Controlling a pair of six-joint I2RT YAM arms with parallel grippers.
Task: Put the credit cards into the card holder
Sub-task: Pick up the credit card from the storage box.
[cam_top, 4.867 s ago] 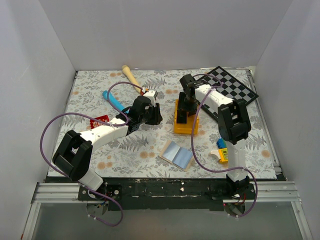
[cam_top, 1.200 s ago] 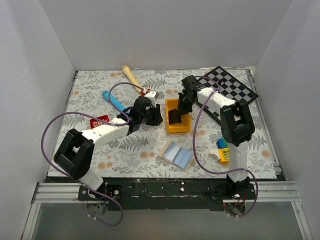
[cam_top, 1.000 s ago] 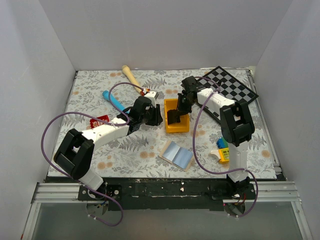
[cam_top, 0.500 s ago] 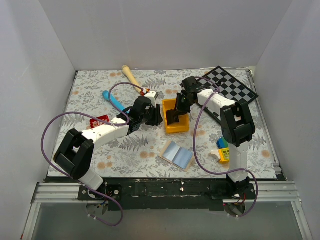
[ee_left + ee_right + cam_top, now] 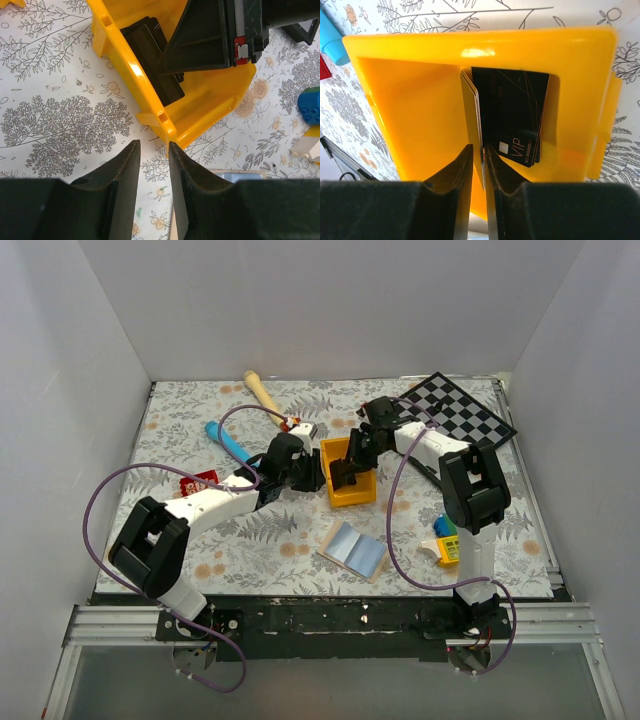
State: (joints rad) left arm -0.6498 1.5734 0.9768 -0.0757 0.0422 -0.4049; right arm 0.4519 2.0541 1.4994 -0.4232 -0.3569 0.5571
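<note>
Credit cards [image 5: 512,115] in bin [image 5: 352,497]; card holder [image 5: 352,548] before bin.

Yellow bin [image 5: 410,100] shining there, smooth glossy plastic, the black card [image 5: 512,110] inside it slick with a faint sheen, floral table cover [image 5: 50,115] flat and matt underneath.

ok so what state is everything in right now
card holder, lying open, lining up
yellow bin, upright, cards inside
black cards, lying flat on bin floor
red card, lying flat
left tool, slightly open, empty
right tool, narrowly apart astride tan card, grip unclear
</note>
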